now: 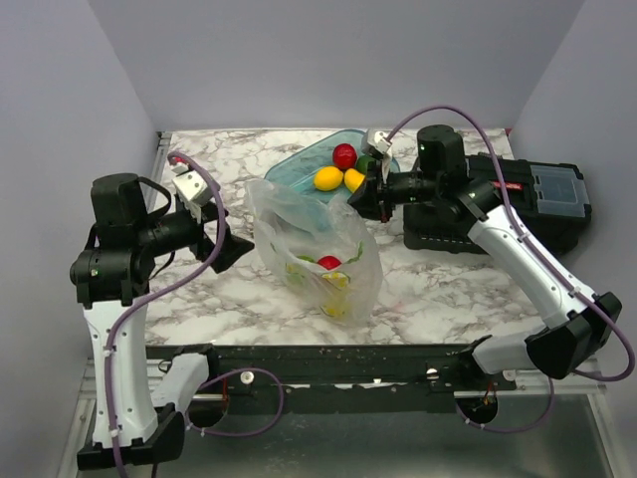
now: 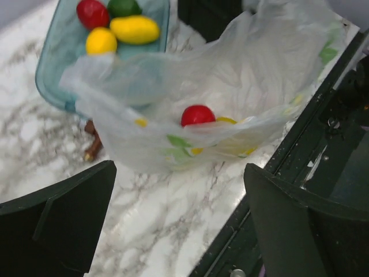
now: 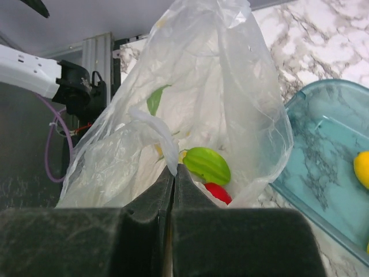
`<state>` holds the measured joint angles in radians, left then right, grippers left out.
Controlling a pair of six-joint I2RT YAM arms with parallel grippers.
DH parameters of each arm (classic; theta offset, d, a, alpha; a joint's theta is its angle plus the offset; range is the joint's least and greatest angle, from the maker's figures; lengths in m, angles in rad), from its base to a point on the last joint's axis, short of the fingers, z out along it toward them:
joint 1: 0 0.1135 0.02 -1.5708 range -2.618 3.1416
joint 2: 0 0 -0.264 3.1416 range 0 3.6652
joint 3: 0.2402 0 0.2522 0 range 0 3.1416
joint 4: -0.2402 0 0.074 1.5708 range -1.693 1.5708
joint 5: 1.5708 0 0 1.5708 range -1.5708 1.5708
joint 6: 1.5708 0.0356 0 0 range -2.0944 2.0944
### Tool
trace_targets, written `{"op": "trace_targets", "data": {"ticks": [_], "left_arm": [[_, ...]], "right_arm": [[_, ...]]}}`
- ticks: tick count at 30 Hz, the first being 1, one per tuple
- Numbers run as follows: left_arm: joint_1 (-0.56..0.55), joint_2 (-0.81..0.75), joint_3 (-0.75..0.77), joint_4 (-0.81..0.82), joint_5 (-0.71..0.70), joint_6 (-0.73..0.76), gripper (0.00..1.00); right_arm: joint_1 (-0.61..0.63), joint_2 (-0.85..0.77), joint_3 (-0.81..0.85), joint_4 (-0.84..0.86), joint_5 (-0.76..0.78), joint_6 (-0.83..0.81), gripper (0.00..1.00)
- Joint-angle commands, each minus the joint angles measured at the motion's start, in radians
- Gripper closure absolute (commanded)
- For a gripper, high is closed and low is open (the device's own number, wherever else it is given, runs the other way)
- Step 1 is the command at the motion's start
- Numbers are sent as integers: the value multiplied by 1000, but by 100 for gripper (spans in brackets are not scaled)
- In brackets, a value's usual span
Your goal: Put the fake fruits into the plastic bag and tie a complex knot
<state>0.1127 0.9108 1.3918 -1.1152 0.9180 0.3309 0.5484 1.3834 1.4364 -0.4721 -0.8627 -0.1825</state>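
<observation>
Filmy plastic bag (image 1: 314, 244) runs diagonally, far-left to near-right.

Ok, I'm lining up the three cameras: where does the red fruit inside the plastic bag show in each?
Top external: red fruit at centre, low in the plastic bag.
Left wrist: red fruit just above centre, behind the film.
Right wrist: red fruit lower centre, at the bag's bottom.
Shared landmark: teal tub, seen in all three.
</observation>
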Motion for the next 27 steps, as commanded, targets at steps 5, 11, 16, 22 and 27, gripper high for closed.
{"op": "trace_targets", "data": {"ticks": [5,11,16,22,27], "left_arm": [[-328,168,239,134,63,75,5],[-538,318,351,200,-2,-24,14],[-634,384,383,227,-63,-36,15],[-704,429,433,207,-89,16,23],[-743,440,434,209,-148,47,30]], "right_arm": [[2,-92,-39,111,-56,-17,99],[2,-103,-41,133,-69,20,99],[2,-99,-42,161,-108,62,99],[4,-92,-42,182,-148,98,99],[11,-86,-43,172,-174,109,98]]}}
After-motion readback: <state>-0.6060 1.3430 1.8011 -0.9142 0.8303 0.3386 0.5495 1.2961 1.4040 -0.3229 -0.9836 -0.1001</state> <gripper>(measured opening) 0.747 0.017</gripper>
